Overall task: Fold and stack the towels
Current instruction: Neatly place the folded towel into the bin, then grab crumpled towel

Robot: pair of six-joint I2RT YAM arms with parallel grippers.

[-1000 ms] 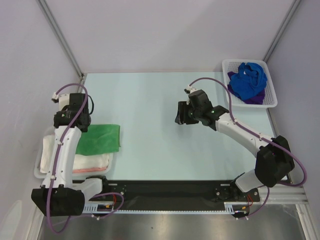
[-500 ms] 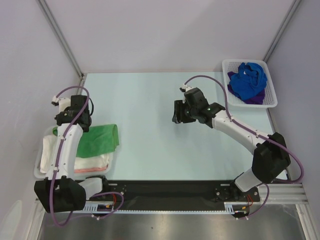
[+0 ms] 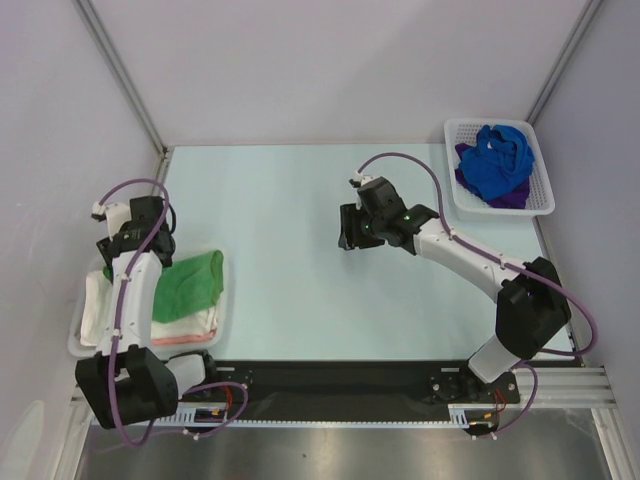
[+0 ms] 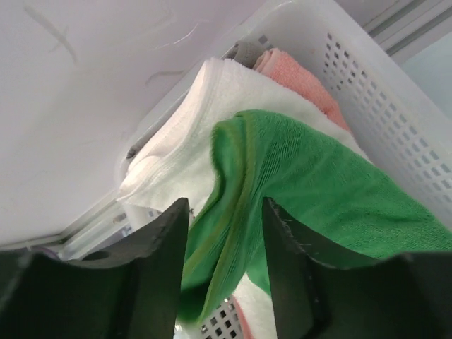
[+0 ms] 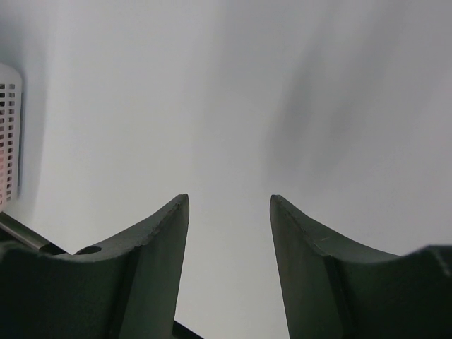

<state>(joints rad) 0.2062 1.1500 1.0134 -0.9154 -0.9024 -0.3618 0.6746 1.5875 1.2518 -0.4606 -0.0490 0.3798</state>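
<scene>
Top view: left gripper sits over the far-left end of the white plastic mesh basket at the table's near-left, where a folded green terry towel lies on top of a folded white towel and a pinkish folded towel. Right gripper hangs over bare pale-green tabletop mid-table, nothing under it. Second white mesh basket at far right holds a crumpled royal-blue towel w/ a purple towel peeking out beneath. Left wrist view: jaws partly apart, green towel's edge fold running btwn them; fingers flank the cloth but whether they press it I can't tell, looks like a release in progress. White towel just behind, pinkish one past it, basket wall to the right. Right wrist view: jaws wide, holding nothing, only tabletop btwn them, a sliver of basket at left edge. Key relation for next pick, by my reckoning: unfolded blue/purple heap lies up and to the right of the right gripper, well apart from it; right arm is much the nearer, left arm is across the table. Heap is bunched, no clear long axis.
</scene>
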